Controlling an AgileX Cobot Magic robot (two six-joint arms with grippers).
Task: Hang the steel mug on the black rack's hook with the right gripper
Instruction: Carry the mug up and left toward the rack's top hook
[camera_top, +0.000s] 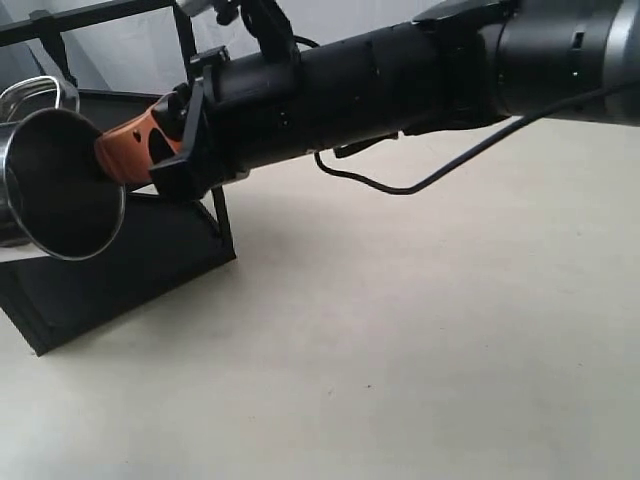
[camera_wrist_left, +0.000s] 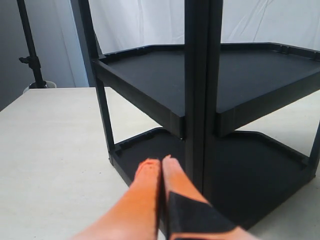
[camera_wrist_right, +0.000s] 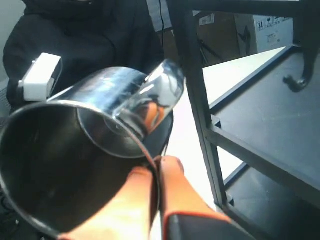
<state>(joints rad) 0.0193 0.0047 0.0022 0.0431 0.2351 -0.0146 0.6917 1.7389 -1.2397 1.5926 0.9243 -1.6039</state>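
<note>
In the exterior view, the right gripper (camera_top: 128, 150) is reaching across to the left side of the scene, its orange fingers (camera_top: 122, 152) closing on the rim wall of the steel mug (camera_top: 58, 185), which is hanging in the air in front of the black rack (camera_top: 120, 265) with its open mouth tipped toward the camera. The mug is looking thin-walled, rigid and light, but its mirror-smooth metal is likely making it slippery, so a pinch across the rim wall seems to be a workable hold as long as the handle is staying free for the hook. In the left wrist view, the left gripper (camera_wrist_left: 161, 165) is pointing at the rack's lower shelf beside a post, its two fingers lying pressed together with nothing between them, and the mug is not showing here. In the right wrist view, the right gripper (camera_wrist_right: 155, 172) is showing its jaws almost closed, with only the thin steel wall of the mug (camera_wrist_right: 75, 170) sandwiched between the pads, one finger inside the cup and one outside. The loop handle (camera_wrist_right: 160, 92) is sticking out on the side toward the rack (camera_wrist_right: 200, 110), and a small hook (camera_wrist_right: 298, 80) is hanging from the top bar, well apart from the handle as yet.
</note>
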